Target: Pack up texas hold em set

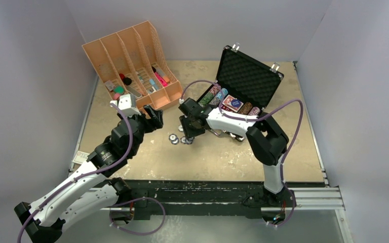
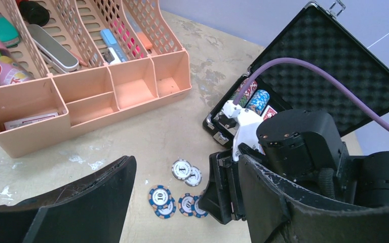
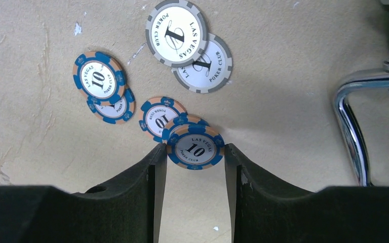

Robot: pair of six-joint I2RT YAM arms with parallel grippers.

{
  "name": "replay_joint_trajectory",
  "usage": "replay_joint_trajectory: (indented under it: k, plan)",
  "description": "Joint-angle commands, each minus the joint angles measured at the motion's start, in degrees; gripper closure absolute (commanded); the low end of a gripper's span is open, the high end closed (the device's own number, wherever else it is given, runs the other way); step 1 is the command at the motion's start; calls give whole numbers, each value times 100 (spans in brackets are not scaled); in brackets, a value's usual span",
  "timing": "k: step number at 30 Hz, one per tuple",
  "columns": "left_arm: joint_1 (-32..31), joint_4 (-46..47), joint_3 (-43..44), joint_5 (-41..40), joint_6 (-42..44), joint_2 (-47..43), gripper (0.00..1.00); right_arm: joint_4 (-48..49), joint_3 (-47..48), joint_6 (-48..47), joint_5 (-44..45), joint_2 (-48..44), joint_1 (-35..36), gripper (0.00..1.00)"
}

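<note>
Closest to me in the right wrist view, the right gripper (image 3: 195,157) has its 2 fingers (image 3: 152,177) pressed against opposite edges of a blue 10 chip (image 3: 194,147), jaws about half closed on it. I cannot tell whether that chip has left the table (image 1: 283,152); the rim of another blue chip (image 3: 185,121) peeks out just past it. Ahead of the fingertips and to their left lie 3 more loose blue 10 chips (image 3: 99,77), 2 of them overlapping. Farther ahead sit 2 grey 1 chips (image 3: 176,33), also overlapping.

To the right of this hand I see the silver handle (image 3: 352,126) of the briefcase (image 1: 248,81). The case stands open just beyond the hand, foam-lined lid up, with chip rows (image 1: 215,93) and a card deck (image 1: 233,103) in its tray.

The left gripper (image 1: 154,117) hovers on the far side of the loose chips from the right hand, jaws spread wide and holding nothing. Just beyond it stands the orange organiser (image 1: 131,66).
</note>
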Motion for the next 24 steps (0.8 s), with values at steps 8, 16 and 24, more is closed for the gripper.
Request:
replay_joint_trajectory:
  k: [8, 16, 24]
  plan:
    - [16, 97, 2, -114, 77, -10, 27, 206, 74, -179, -179, 223, 0, 53]
    - [13, 96, -7, -136, 68, -33, 27, 230, 19, -285, -291, 162, 4, 43]
    - [11, 97, -17, -146, 68, -41, 27, 110, 66, -456, -364, 291, 84, 38]
